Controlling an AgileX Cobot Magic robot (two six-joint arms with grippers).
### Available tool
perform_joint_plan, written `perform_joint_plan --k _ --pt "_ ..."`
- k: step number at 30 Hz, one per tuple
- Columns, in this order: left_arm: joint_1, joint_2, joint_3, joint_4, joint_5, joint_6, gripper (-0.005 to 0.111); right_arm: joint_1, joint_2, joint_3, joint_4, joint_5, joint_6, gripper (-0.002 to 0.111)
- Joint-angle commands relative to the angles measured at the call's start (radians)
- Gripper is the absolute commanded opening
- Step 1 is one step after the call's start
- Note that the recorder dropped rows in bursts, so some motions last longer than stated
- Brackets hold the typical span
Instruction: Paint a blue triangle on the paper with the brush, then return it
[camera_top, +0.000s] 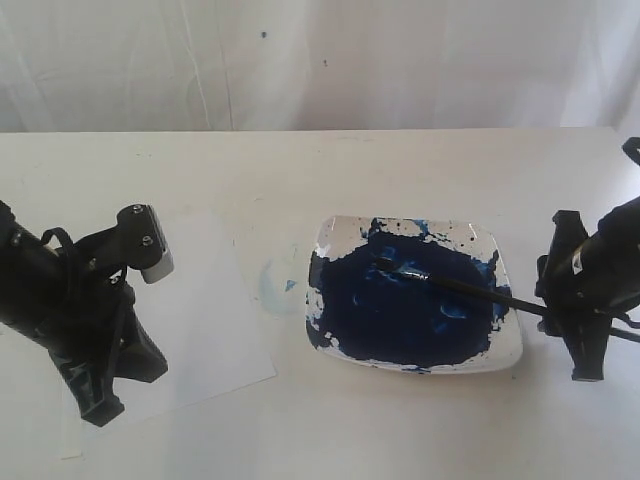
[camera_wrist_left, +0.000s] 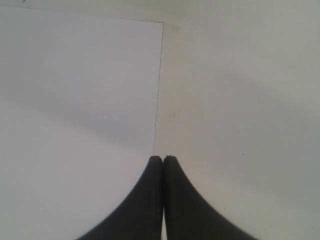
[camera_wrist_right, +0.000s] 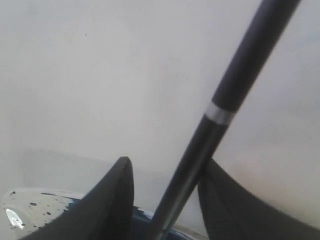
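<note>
Part of the brush's handle hides behind the right tool — much of the paper beneath the left arm.

1 paper, 1 brush, 1 plate.

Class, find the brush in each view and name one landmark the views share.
Exterior view: the brush lies on the plate, handle pointing right.
Left wrist view: not in it.
Right wrist view: the brush slants between the jaws.
Shared landmark, exterior and right wrist: the plate's speckled rim.
</note>
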Motion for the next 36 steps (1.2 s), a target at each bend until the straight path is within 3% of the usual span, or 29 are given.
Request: perform_joint_plan --k 1,32,36 --pt "-0.004 -0.004 0.009 -0.018 0.015 0.003 0.000 -0.009 -0.015 0.004 -0.003 0.005 0.003 0.039" --pt "-0.004 -0.004 0.009 -0.018 0.015 0.003 0.000 -0.009 -0.014 0.004 -0.003 0.006 0.003 0.039" --pt "-0.004 -0.004 0.009 -0.018 0.015 0.003 0.000 -0.009 -0.014 0.004 -0.003 0.006 0.003 0.034"
